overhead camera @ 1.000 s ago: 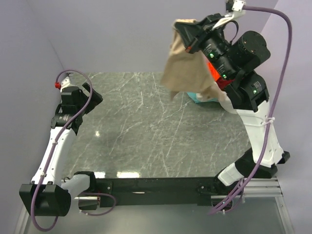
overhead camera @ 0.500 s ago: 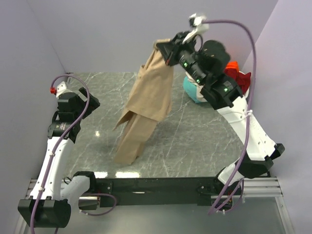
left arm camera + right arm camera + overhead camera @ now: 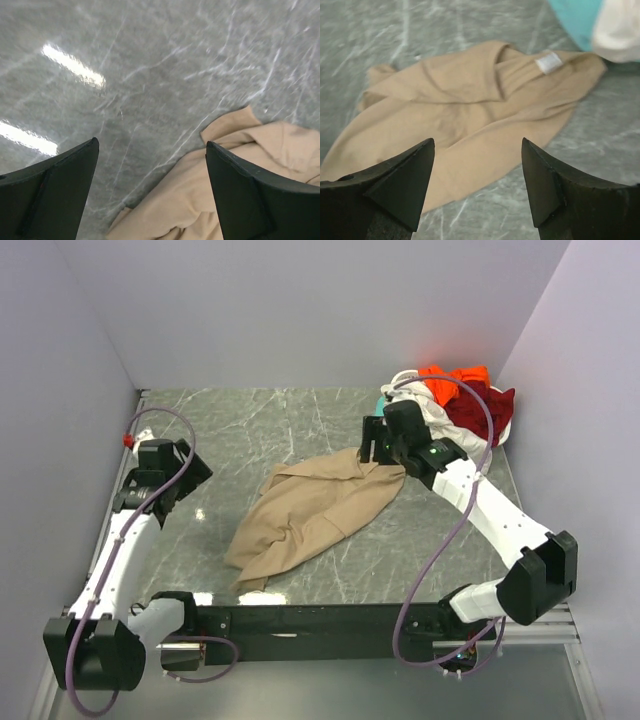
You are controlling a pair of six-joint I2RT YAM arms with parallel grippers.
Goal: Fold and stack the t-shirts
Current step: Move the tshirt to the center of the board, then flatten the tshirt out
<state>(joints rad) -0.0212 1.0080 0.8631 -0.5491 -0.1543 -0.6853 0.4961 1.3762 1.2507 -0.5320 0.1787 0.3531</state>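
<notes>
- Pale lilac walls (image 3: 300, 310) close in a grey marbled table (image 3: 300, 420) on three sides.
- The tan t-shirt (image 3: 310, 515) lies rumpled in the middle of the table. It runs slantwise from near the front edge up toward the far right corner.
- Its collar end, with a white label (image 3: 548, 62), points toward that corner.
- The other t-shirts are heaped in the far right corner. The orange t-shirt (image 3: 455, 375) is at the back and the dark red t-shirt (image 3: 485, 410) is by the right edge. The cream-white t-shirt (image 3: 425, 400) is in front, and a bit of a teal basket shows beside it.
- The right pincer (image 3: 477, 142) is over the collar end with its jaws apart and nothing between them.
- The left pincer (image 3: 151, 145) is near the left edge with its jaws wide apart and empty, over bare table just beside the tan cloth.
</notes>
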